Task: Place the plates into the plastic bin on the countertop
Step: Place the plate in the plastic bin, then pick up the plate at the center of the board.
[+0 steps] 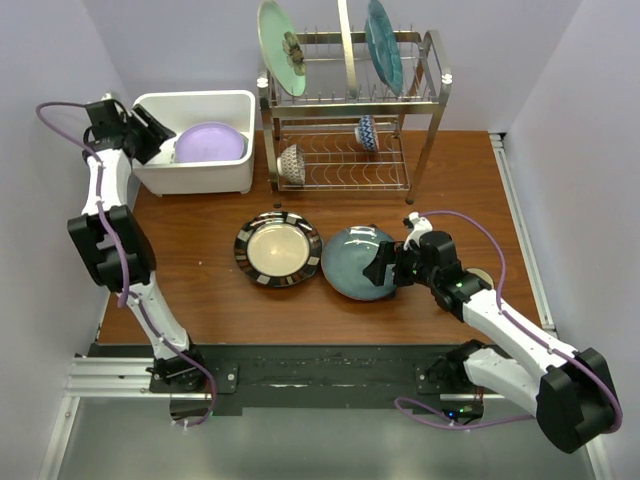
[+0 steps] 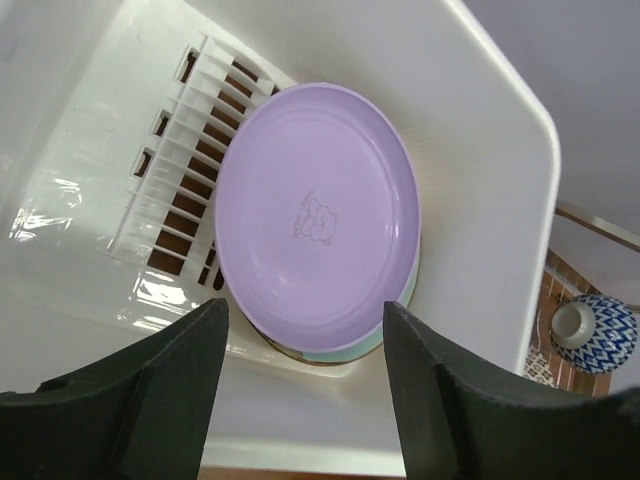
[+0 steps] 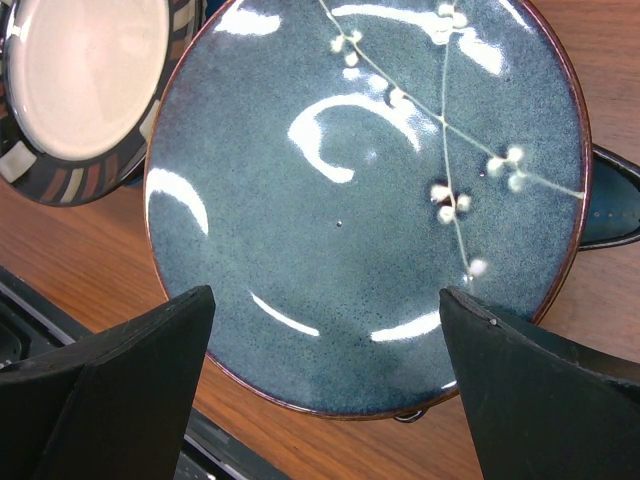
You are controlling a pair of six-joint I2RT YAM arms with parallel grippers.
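The white plastic bin [image 1: 200,180] stands at the back left of the countertop. In it a lavender plate [image 1: 210,142] [image 2: 315,215] lies tilted on top of other plates, with a pale green edge showing beneath it. My left gripper [image 1: 160,135] [image 2: 305,320] hangs over the bin's left rim, open, with nothing between its fingers. A black-striped plate with a cream centre [image 1: 278,249] [image 3: 85,85] and a blue-grey plate with a white blossom branch [image 1: 358,262] [image 3: 360,200] lie mid-table. My right gripper [image 1: 382,266] [image 3: 325,295] is open, its jaws standing wide over the blue-grey plate's right side.
A two-tier steel wire rack [image 1: 435,75] at the back holds a pale green flower-motif plate [image 1: 282,47], a teal plate [image 1: 383,45] and two small patterned bowls [image 1: 292,163]. A dark blue piece [image 3: 610,205] sticks out from under the blue-grey plate. The walls stand close on both sides.
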